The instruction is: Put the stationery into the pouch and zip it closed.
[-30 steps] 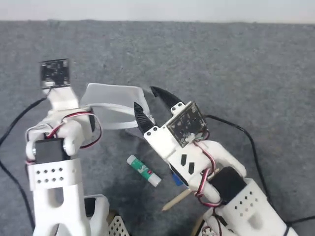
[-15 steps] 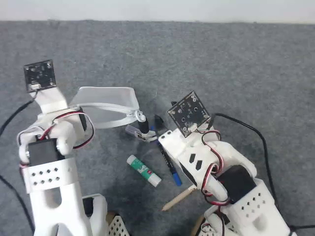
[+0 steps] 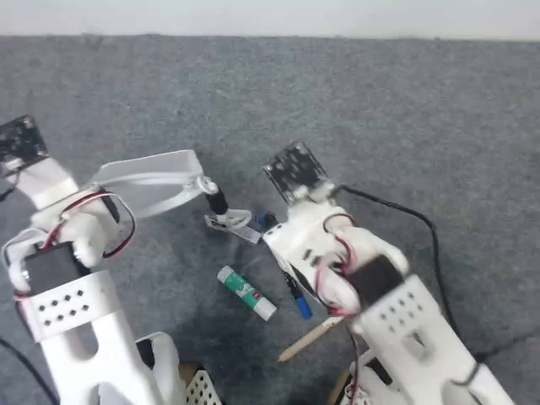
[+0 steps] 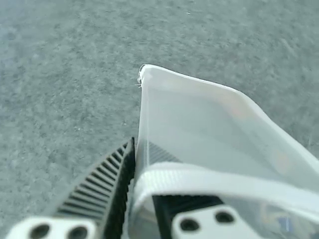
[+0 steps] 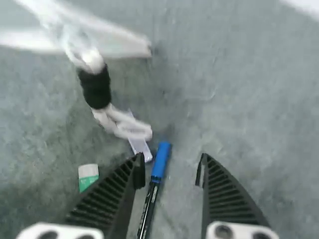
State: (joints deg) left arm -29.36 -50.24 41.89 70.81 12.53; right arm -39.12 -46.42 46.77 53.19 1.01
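Observation:
My left gripper [image 4: 144, 169] is shut on one edge of the translucent white pouch [image 4: 199, 134], which hangs above the grey mat at the left [image 3: 148, 181]. Its black zipper pull [image 3: 216, 202] and white tag [image 3: 232, 224] dangle off its right end. My right gripper [image 5: 171, 162] is open and well above the mat, its fingers still above the blue-capped pen [image 5: 160, 154]. That pen [image 3: 295, 297] lies partly under the right arm. A green-and-white glue stick [image 3: 246, 293] lies left of the pen, and a wooden pencil [image 3: 308, 339] lies nearer the front.
Grey carpet-like mat [image 3: 422, 126] covers the table, open at the back and right. A black cable [image 3: 426, 232] runs off the right arm. The two arm bases stand along the front edge.
The left arm has swung left, carrying the pouch with it. The right gripper, earlier raised by the pouch mouth, has dropped down and is now above the blue pen.

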